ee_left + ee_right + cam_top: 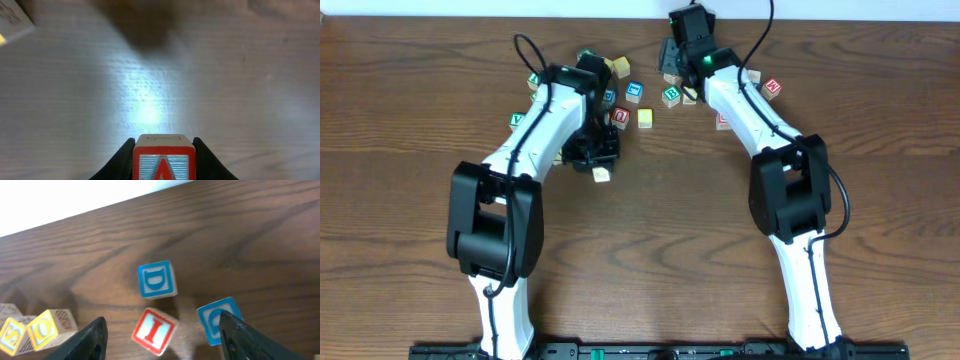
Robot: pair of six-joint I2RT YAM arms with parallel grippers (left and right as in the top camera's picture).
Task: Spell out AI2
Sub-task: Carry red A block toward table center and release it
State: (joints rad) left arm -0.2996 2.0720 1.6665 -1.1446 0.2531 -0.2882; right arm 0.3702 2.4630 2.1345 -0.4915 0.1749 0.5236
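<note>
Red-framed A block (163, 162) sat clamped between the two fingers of the left hand (163, 146), over bare tabletop (235, 75) around the middle, short of the far edge where the loose blocks (640, 95) lay. Whether it touched the wood could not be told. Setting it down well probably meant lowering it flat and square to the near edge, letter readable, with room beside it for two more blocks, then opening without nudging it. The right hand (162, 329) hung partly open and held nothing, straddling a red I block (152, 331) by the far edge. Since that block lay skewed, the wrist likely needed a turn to meet its flat sides.

Counted in the right wrist view: one red I, one blue D block (157, 279), one more blue block (216, 321) half hidden by a finger, one yellow O block (49, 325), one S block (10, 332). From overhead roughly fifteen blocks showed, the arms covering some. No 2 could be made out.
</note>
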